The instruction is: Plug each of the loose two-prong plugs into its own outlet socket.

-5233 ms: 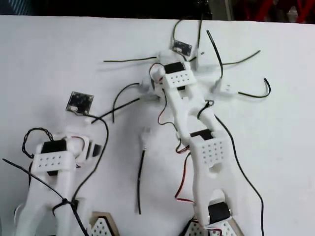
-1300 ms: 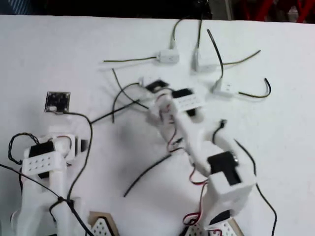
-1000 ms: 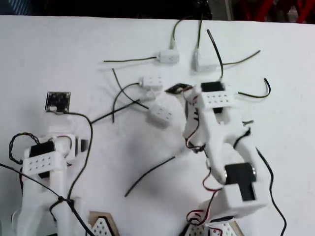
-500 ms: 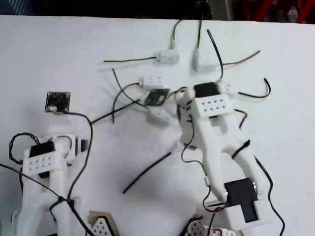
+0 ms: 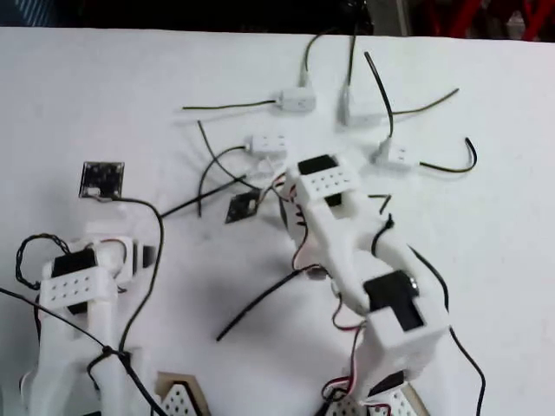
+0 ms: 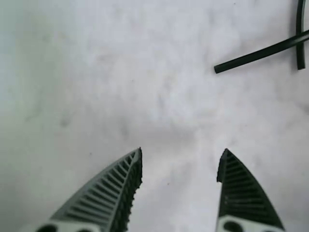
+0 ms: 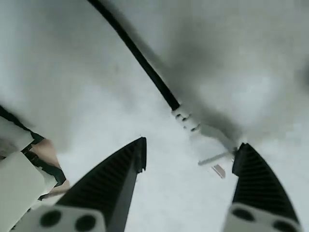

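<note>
A white two-prong plug (image 7: 195,128) on a black cable (image 7: 140,58) lies on the white table, between the fingers of my open right gripper (image 7: 192,142) and nearer one of them. From above, that cable (image 5: 260,303) runs to the plug end (image 5: 314,272) beside the right arm (image 5: 334,225). Several white outlet sockets lie at the back: one (image 5: 297,100), another (image 5: 397,154), a third (image 5: 267,144). My left gripper (image 6: 182,150) is open over bare table, nothing between its fingers; its arm (image 5: 82,282) is at the front left.
A black cable end (image 6: 260,50) lies beyond the left gripper. Thin black leads (image 5: 217,169) trail from the sockets across the middle. A small black circuit board (image 5: 101,179) lies at the left, another (image 5: 243,206) hangs by the right arm.
The right arm swung from the sockets on the right back to the left and now stands over the plug end of the cable. The left arm has not moved.
</note>
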